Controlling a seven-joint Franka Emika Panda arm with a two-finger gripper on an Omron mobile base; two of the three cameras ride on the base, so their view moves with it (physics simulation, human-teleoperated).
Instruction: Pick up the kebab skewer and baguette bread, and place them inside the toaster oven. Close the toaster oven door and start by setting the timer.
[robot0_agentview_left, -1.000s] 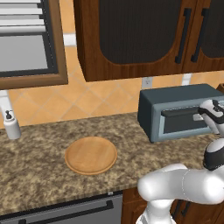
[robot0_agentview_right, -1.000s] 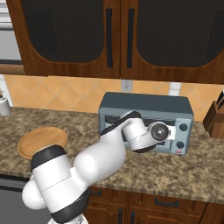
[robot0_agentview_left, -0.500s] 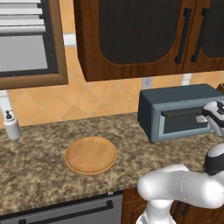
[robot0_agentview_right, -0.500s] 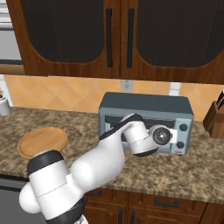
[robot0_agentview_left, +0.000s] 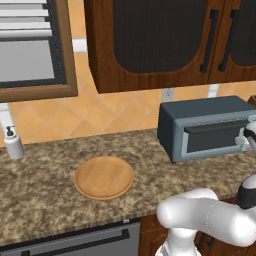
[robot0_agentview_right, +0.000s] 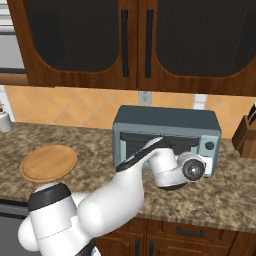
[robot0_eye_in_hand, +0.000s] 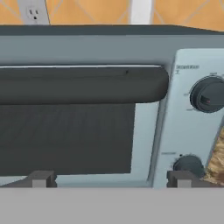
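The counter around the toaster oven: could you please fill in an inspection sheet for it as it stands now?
Surface: speckled brown stone counter, level.
Job's things: toaster oven against the backsplash, door closed, handle across its top; two knobs on the right panel, upper knob the larger.
Clutter: round wooden plate, bare; soap dispenser far left; knife block far right.
Grippers: gripper open, facing the door's lower edge, holding nothing.
Cables: nothing seen; wall outlet behind the oven.
Surroundings: dark wood cabinets overhead, tan tiled backsplash.
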